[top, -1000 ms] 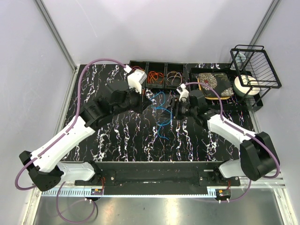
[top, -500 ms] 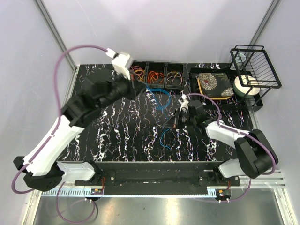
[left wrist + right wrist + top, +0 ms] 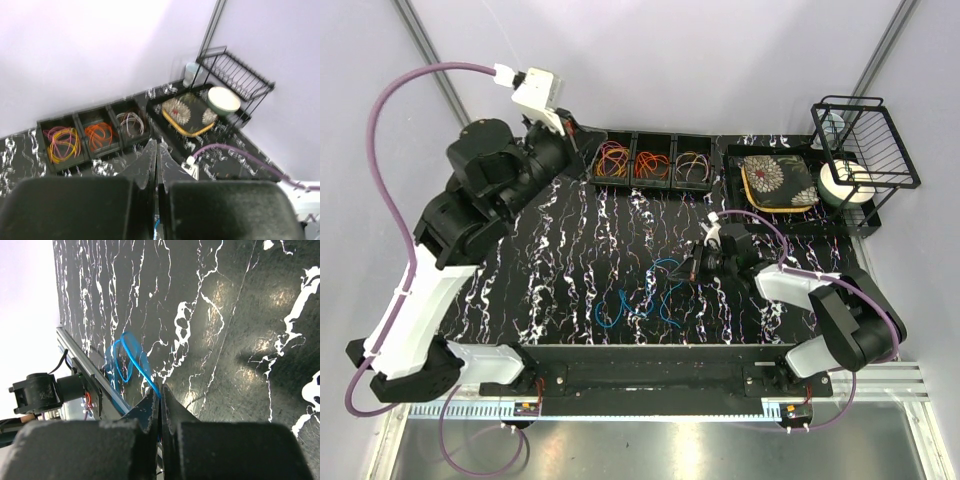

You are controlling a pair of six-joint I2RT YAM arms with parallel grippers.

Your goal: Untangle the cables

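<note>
- The blue cables (image 3: 638, 297) lie on the black marbled table (image 3: 560, 270), close to its near edge and about midway across; they are thin, bright blue wire, with several loose loops crossing one another in a flat tangle.
- The right gripper (image 3: 692, 268) sits low at the right end of the tangle; its wrist view shows the jaws pressed together on one blue strand, which runs out from the tips into two overlapping loops.
- The left gripper (image 3: 582, 138) is high at the far left, well apart from the tangle; its jaws are closed together, with nothing seen between them.
- A three-compartment bin (image 3: 653, 188) stands at the table's far edge; it holds yellow and pink-purple loops (image 3: 62, 141), orange loops (image 3: 99, 135) and pale loops (image 3: 131, 121), one bundle to each compartment.
</note>
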